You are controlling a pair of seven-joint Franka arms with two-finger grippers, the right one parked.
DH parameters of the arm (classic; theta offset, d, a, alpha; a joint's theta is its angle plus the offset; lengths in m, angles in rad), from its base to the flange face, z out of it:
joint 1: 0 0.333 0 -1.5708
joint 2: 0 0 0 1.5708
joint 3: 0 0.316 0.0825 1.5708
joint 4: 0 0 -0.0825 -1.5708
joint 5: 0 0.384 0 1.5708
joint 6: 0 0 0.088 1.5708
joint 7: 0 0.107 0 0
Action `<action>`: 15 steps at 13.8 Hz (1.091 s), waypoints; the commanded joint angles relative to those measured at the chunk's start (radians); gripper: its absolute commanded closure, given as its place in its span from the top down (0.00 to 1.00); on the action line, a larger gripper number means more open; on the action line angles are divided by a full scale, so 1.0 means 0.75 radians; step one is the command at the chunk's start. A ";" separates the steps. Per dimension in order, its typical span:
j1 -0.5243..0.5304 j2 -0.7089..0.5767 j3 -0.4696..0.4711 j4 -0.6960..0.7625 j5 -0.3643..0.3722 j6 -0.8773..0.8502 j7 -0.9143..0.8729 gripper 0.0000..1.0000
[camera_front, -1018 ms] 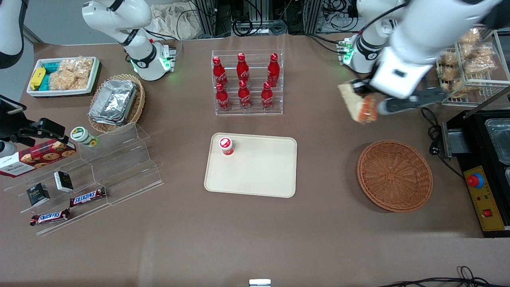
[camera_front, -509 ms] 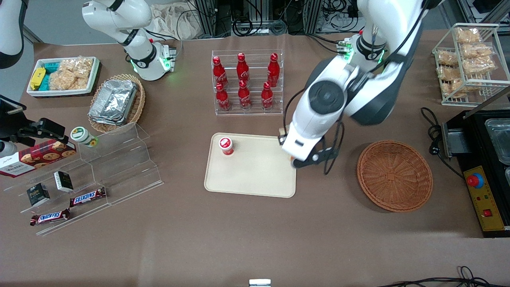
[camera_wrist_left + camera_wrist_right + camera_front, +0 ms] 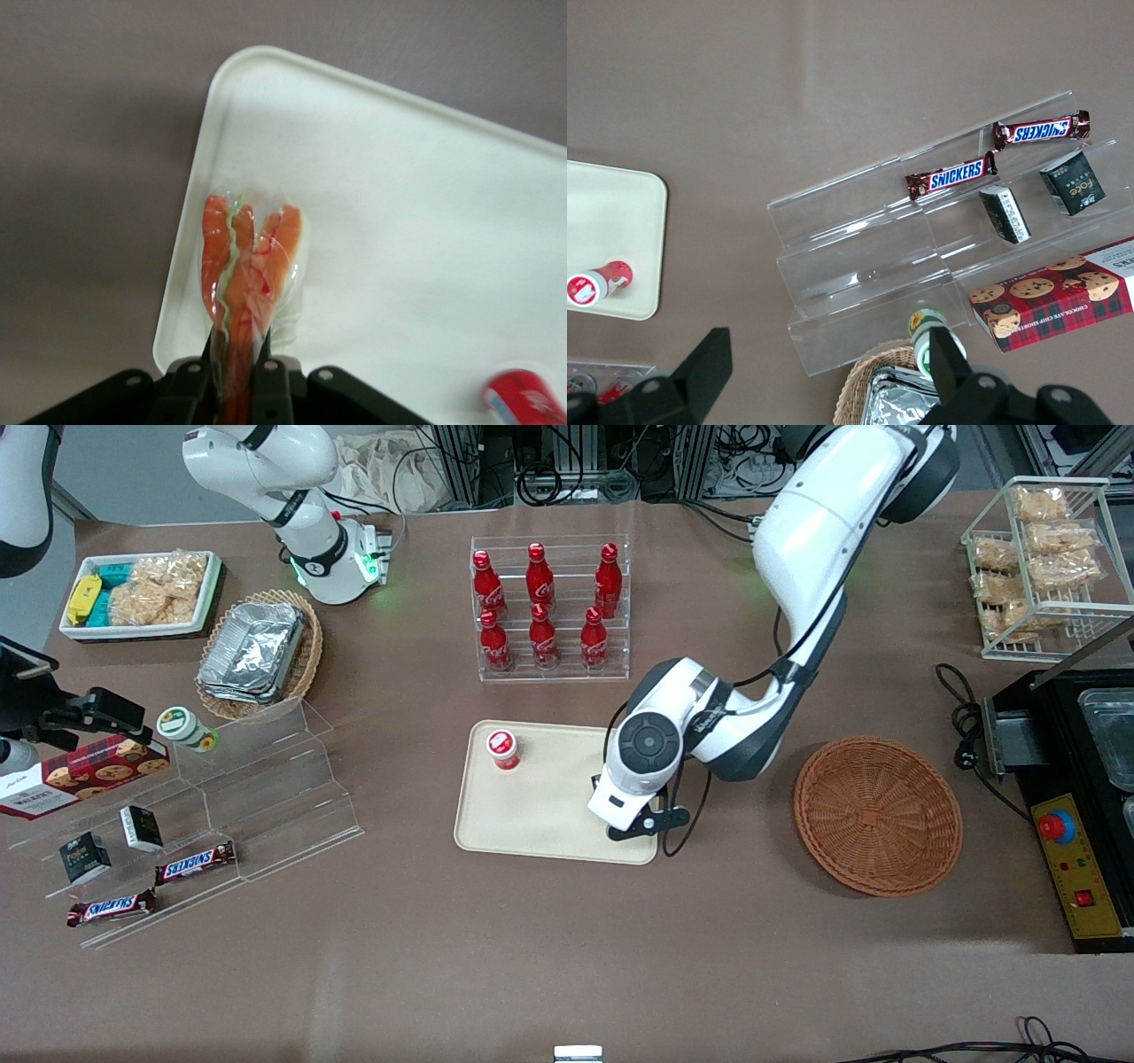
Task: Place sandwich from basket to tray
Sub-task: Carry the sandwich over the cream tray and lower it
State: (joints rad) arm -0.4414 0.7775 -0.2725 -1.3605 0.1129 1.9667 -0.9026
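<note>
One sandwich (image 3: 248, 266), one tray (image 3: 540, 815), one basket (image 3: 877, 815). End effector (image 3: 232, 367) clamped on the sandwich, low over the tray's corner nearest the basket. One white-capped bottle (image 3: 502, 748) upright on the tray, well apart. Six red bottles (image 3: 542, 607) racked farther from the camera.

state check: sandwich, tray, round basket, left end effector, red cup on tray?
Clear-wrapped triangular sandwich with orange-red filling: gripped, over the tray corner.
Flat beige plastic tray: holds the red cup.
Round reddish-brown wicker basket: empty.
Left end effector: shut on the sandwich, over the tray.
Small red cup with white lid: upright on the tray.
</note>
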 commanded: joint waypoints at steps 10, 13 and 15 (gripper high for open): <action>-0.013 -0.138 0.016 0.047 0.074 0.002 -0.220 1.00; 0.018 -0.324 0.024 0.039 0.107 -0.098 -0.377 1.00; 0.081 -0.461 0.034 0.039 0.103 -0.198 -0.396 1.00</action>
State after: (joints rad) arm -0.4219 0.5424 -0.2511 -1.2924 0.1766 1.8753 -1.1644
